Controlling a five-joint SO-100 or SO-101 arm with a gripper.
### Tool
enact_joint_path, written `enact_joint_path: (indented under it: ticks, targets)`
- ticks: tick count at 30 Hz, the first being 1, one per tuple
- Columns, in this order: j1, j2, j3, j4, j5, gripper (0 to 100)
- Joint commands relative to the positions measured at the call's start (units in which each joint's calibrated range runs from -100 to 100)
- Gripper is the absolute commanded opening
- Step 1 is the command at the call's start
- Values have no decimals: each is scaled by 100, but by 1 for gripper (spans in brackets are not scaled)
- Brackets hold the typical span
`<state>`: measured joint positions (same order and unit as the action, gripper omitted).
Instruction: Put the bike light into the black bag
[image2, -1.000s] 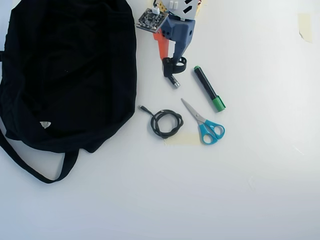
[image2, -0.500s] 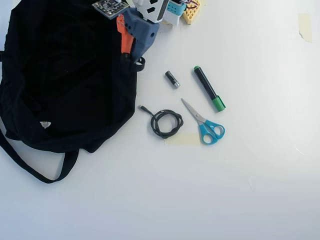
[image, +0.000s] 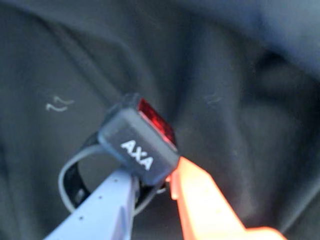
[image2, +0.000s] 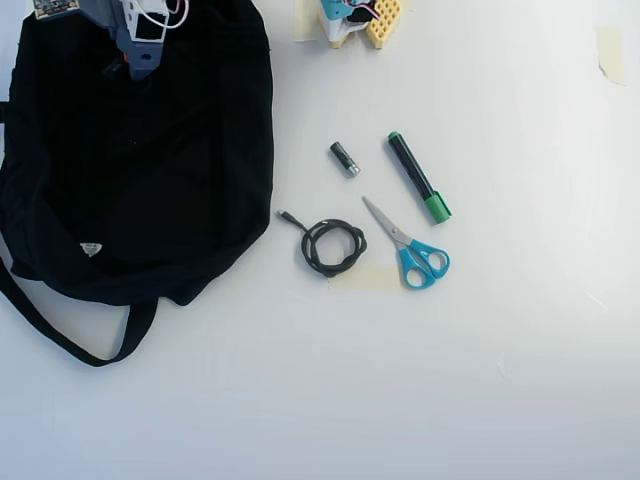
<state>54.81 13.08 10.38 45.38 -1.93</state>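
Bike light (image: 139, 144), a chunky dark block with a red lens on top and white "AXA" lettering on its side, sits pinched in the gripper (image: 152, 182), one pale blue finger (image: 102, 210) and one orange finger (image: 205, 202) pressed against its lower body, with its loop strap (image: 70, 175) hanging out to the left in the wrist view. Dark folds of the black bag (image2: 150, 190) fill the whole background behind it. In the overhead view the arm (image2: 135, 30) hangs over the bag's upper part, and the light cannot be made out there. Right of the bag lie a small cylinder (image2: 344, 158), a green-capped marker (image2: 418, 178), a coiled cable (image2: 330, 247) and blue-handled scissors (image2: 408, 247).
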Motion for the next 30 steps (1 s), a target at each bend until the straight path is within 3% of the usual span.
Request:
enact_joint_path:
  ticks: [1, 3, 5, 7, 9, 12, 13, 15, 16, 19, 24, 30]
  targets:
    - [76, 352, -1029, -68, -80, 3]
    - [46, 228, -1155, 268, -116, 11]
    - [-171, 219, -1253, 931, -85, 36]
    - [-605, -5, -1316, 1293, -75, 45]
    - [-1570, -1581, -1343, 2008, 146, 46]
    - [-3462, -3698, -1164, 2223, 78, 41]
    - [-3941, -4021, -1137, 2223, 78, 33]
    - [-4786, -4395, -885, 2223, 78, 6]
    - [-5047, -4528, -526, 2223, -143, 3]
    - [-5032, -5133, 67, 2568, -725, 2]
    - [-4853, -6171, 2026, 3127, -751, 2]
    - [-5010, -7017, 4308, 1551, -746, 2]
